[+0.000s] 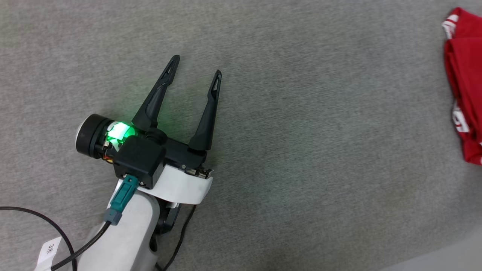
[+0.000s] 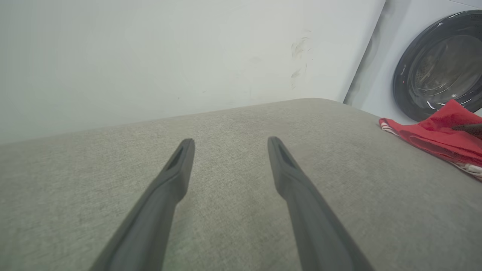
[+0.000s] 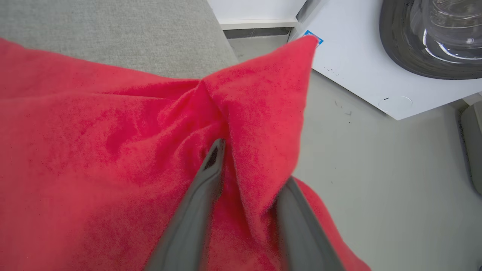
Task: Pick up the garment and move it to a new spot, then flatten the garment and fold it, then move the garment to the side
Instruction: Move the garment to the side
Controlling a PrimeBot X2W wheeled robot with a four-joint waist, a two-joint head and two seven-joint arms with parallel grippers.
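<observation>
The garment (image 1: 465, 75), red with white striped trim, lies bunched at the far right edge of the grey cloth-covered surface (image 1: 301, 150). In the left wrist view the garment (image 2: 433, 139) sits at the right. My left gripper (image 1: 196, 65) hovers open over bare grey surface, well left of the shirt, with nothing between its fingers (image 2: 230, 140). In the right wrist view the red garment (image 3: 94, 150) rises in a peaked fold between the fingers of my right gripper (image 3: 250, 165). Those fingers stand a little apart and cloth covers the right tip, so I cannot tell whether they still pinch it.
A white washing machine with a dark round door (image 2: 440, 67) stands beyond the surface's right end, also in the right wrist view (image 3: 433, 34). A pale wall (image 2: 150, 56) backs the surface. Grey floor (image 3: 376, 169) lies beside it. A black cable (image 1: 37, 222) trails from my left arm.
</observation>
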